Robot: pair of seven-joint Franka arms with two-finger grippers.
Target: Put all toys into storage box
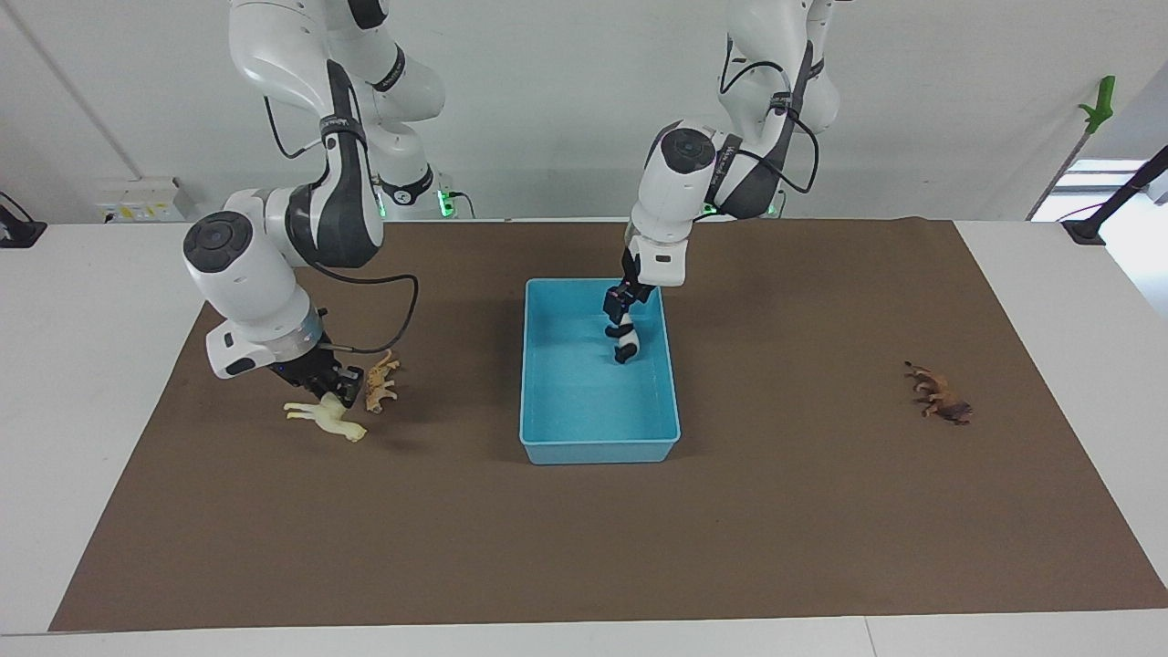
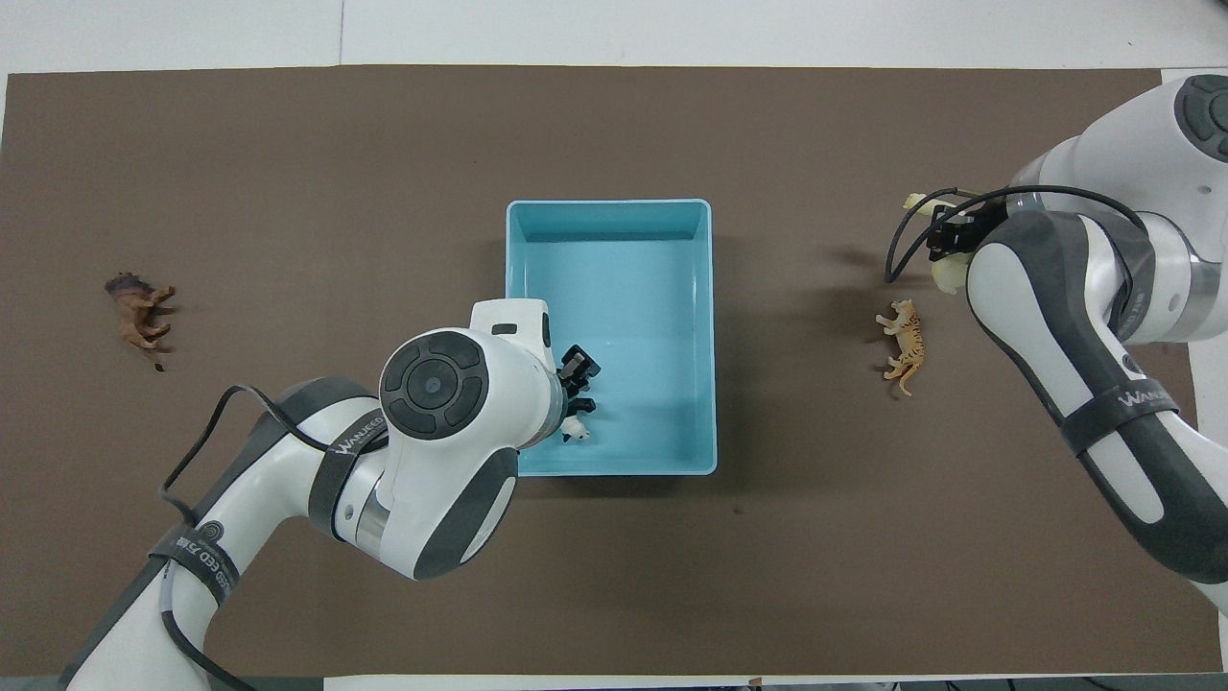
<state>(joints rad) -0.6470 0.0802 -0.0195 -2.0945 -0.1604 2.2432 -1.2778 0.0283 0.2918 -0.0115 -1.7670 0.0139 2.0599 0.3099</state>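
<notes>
The light blue storage box (image 1: 598,452) stands mid-table and also shows in the overhead view (image 2: 705,336). My left gripper (image 1: 621,315) reaches into the box; in the overhead view (image 2: 581,386) its fingers stand apart. The black-and-white panda (image 1: 626,345) (image 2: 576,432) is upright in the box just under them, by the wall nearer the robots. My right gripper (image 1: 336,388) (image 2: 950,240) holds the cream horse (image 1: 324,420) (image 2: 945,276) above the mat. The orange tiger (image 1: 381,383) (image 2: 905,345) lies beside it, nearer the robots. The brown lion (image 1: 940,397) (image 2: 139,309) lies toward the left arm's end.
A brown mat (image 1: 584,547) covers most of the white table. The right arm's cable loops above the tiger. Nothing else stands on the mat around the box.
</notes>
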